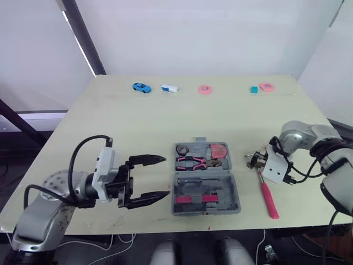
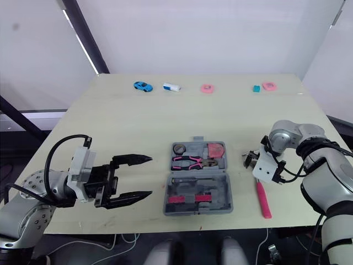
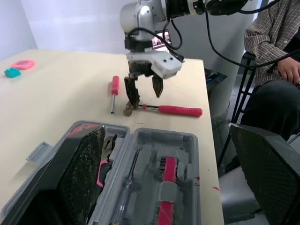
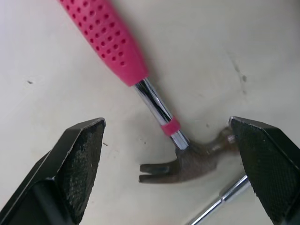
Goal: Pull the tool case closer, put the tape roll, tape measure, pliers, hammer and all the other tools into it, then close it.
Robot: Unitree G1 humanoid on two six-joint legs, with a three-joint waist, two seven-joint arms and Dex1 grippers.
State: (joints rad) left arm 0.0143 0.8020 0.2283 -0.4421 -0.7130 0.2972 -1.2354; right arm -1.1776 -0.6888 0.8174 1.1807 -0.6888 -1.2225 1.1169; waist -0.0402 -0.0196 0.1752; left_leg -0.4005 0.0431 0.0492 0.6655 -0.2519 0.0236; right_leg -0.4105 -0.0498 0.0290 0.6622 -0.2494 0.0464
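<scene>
Tool case: grey, open flat on tabletop, holding pliers, tape roll and pink tape measure.
Hammer: pink-handled, lying just right of the case; screwdriver beside its head.
Right gripper: spread, one finger either side of the hammer head, right of the case.
Left gripper: spread, empty, just left of the case.

Room around the hammer head
Bare table flanks its neck inside the right gripper's spread fingers. A screwdriver lies just beside the head, and the tool case sits well apart.
</scene>
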